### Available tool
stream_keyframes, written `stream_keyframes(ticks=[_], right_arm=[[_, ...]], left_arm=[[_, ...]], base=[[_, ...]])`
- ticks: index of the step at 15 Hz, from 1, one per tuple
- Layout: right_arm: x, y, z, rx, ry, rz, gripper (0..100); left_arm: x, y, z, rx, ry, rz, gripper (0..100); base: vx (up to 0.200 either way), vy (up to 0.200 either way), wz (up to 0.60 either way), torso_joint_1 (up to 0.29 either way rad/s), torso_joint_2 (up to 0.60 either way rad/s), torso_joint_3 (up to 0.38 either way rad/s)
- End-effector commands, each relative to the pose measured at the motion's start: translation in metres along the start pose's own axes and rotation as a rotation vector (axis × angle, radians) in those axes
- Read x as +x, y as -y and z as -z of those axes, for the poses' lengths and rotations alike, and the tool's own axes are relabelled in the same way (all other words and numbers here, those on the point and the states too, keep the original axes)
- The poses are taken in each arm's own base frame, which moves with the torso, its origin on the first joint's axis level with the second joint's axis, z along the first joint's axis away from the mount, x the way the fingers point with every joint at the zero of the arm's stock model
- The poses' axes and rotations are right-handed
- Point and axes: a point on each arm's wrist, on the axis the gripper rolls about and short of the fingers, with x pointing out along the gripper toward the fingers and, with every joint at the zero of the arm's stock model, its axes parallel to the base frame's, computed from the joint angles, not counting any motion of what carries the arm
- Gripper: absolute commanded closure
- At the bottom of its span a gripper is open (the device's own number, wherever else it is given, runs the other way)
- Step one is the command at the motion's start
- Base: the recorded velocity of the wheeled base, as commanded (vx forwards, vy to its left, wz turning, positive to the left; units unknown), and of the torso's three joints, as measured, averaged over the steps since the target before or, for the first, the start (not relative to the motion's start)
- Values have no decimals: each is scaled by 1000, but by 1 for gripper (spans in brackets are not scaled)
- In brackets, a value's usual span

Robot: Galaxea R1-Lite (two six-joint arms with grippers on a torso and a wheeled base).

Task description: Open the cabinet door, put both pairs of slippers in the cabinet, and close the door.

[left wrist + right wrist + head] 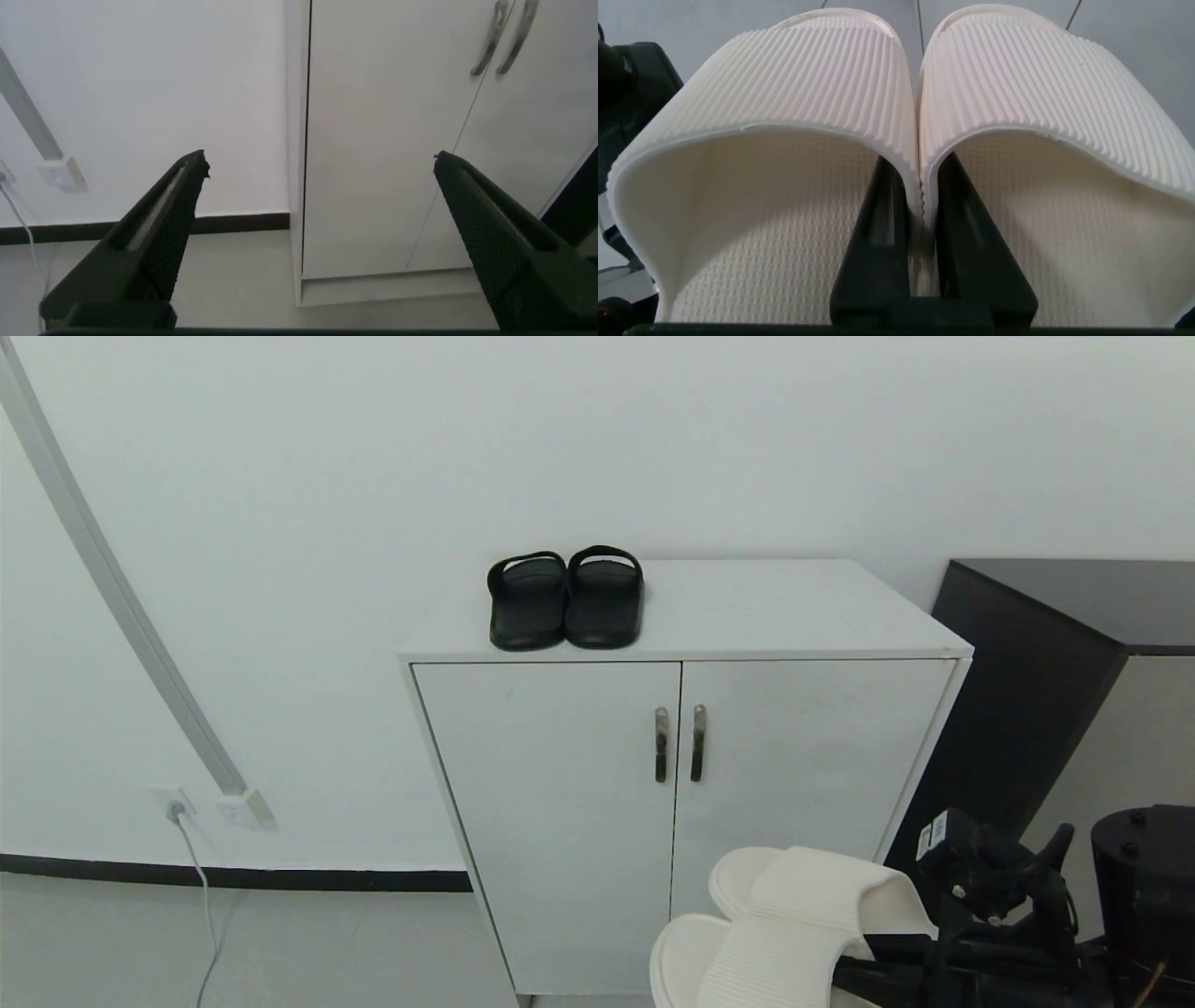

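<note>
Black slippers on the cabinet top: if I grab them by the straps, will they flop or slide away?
Probably not floppy: the black slippers have straps that stand arched unsupported, so they look moulded and springy. They sit flat on the smooth cabinet top, so they shouldn't roll, but a sideways push may slide them.
</note>
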Motion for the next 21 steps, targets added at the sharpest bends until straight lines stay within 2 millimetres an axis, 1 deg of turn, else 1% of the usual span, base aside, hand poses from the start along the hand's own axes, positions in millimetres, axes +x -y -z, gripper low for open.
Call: stream_keyframes(ticks=[1, 8, 10, 14, 18, 20, 21], right_arm=[[1, 0, 1, 1, -5, -1, 100], [-1, 0, 4, 3, -11, 0, 100], [-2, 0, 6, -13, -15, 0, 100], [-2, 0, 6, -16, -15, 0, 100], [-2, 0, 6, -16, -15, 0, 100], [-2, -1, 6, -18, -9, -1, 100], [-2, -1, 8, -19, -5, -1, 100]], left_arm=[[0, 0, 0, 1, 0, 1, 0], [0, 0, 0, 9, 0, 3, 0], [0, 0, 0, 38, -1, 8, 0], [0, 0, 0, 36, -1, 12, 0], [1, 0, -2, 29, -9, 15, 0], [4, 0, -3, 32, -46, 17, 0], [2, 0, -13, 23, -18, 15, 0]], base=[[0, 0, 0, -163, 481, 325], [0, 0, 0, -131, 469, 334], [0, 0, 0, -83, 447, 361], [0, 0, 0, -49, 443, 392], [0, 0, 0, 1, 47, 43], [0, 0, 0, -10, 149, 122], [0, 0, 0, 2, 61, 41]])
